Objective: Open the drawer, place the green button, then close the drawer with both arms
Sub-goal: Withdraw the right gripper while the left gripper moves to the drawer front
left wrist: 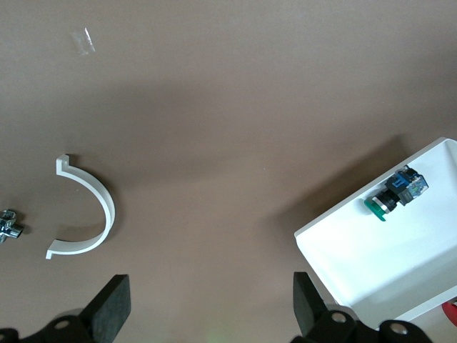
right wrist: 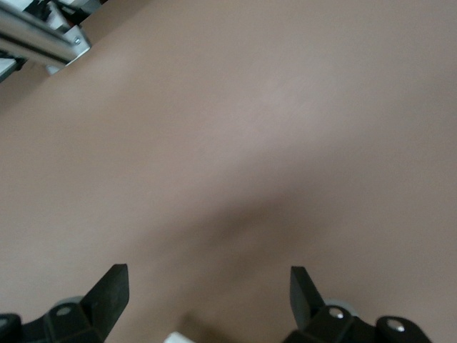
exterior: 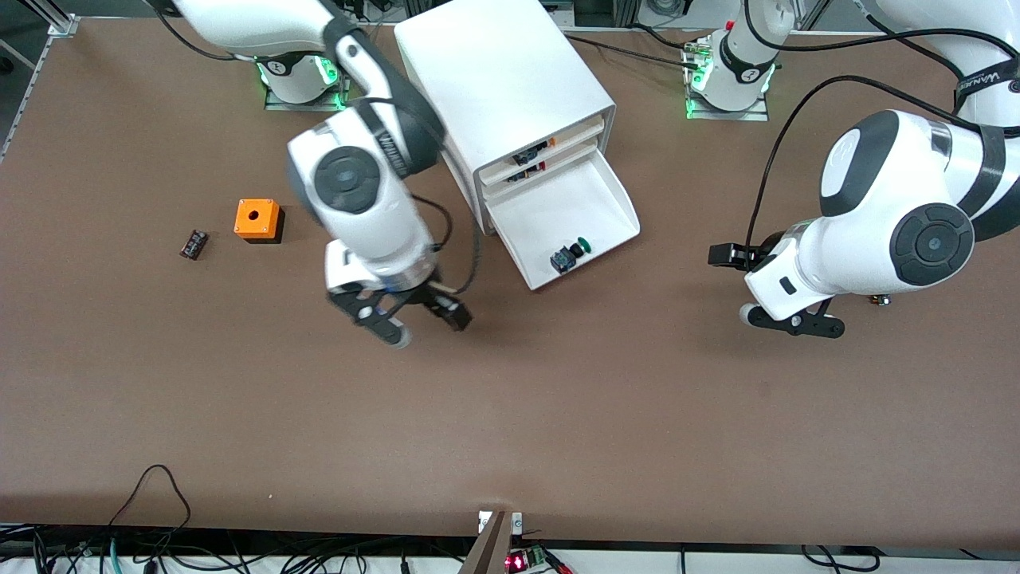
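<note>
White plastic drawer [exterior: 586, 209] is standing pulled out of the cabinet [exterior: 502, 88], with the button [exterior: 570, 253] lying inside near its front edge. Closing is what is left, I judge. Right gripper [exterior: 414, 317] is hanging over bare table, fingers apart; left gripper [exterior: 766, 285] is waiting, fingers apart, needing to push the drawer front

The right gripper [exterior: 414, 319] is motion-blurred beside the drawer [exterior: 606, 203]. The drawer runs off the left wrist view's edge; a metal bit [left wrist: 8, 226] is cut off there too.
</note>
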